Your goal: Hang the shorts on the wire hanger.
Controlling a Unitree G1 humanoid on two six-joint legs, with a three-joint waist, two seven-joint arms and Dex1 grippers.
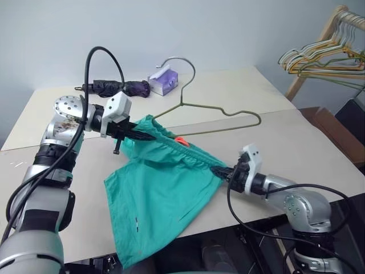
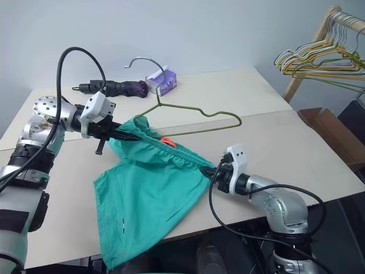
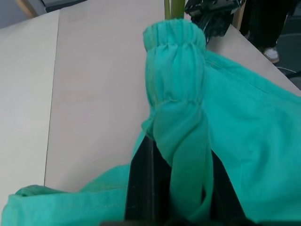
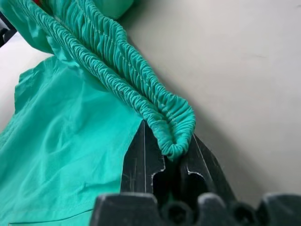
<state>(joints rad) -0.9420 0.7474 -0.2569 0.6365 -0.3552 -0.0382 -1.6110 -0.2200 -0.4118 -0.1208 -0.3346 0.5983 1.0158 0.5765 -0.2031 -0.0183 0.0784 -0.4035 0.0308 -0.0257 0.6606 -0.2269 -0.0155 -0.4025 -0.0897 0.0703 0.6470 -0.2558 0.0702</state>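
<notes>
- A plain indoor test room or lab, set up for clothes handling, not a lived-in home
- Bare pale blue-grey wall [image 1: 228, 28] behind, with no decoration
- Two plain beige tabletops [image 1: 239, 85] pushed together, a seam running between them
- A wooden rack [image 1: 319, 45] in the corner holds bunched coloured hangers [image 1: 325, 57]
- A folded umbrella [image 1: 117, 87] and a purple tissue box [image 1: 163, 80] lie at the far edge

Pale blue-grey wall [image 1: 228, 28] across top; beige counter [image 1: 319, 154] fills mid frame; wooden rack [image 1: 319, 51] w/ bunched hangers [image 1: 328, 60] upper right.
</notes>
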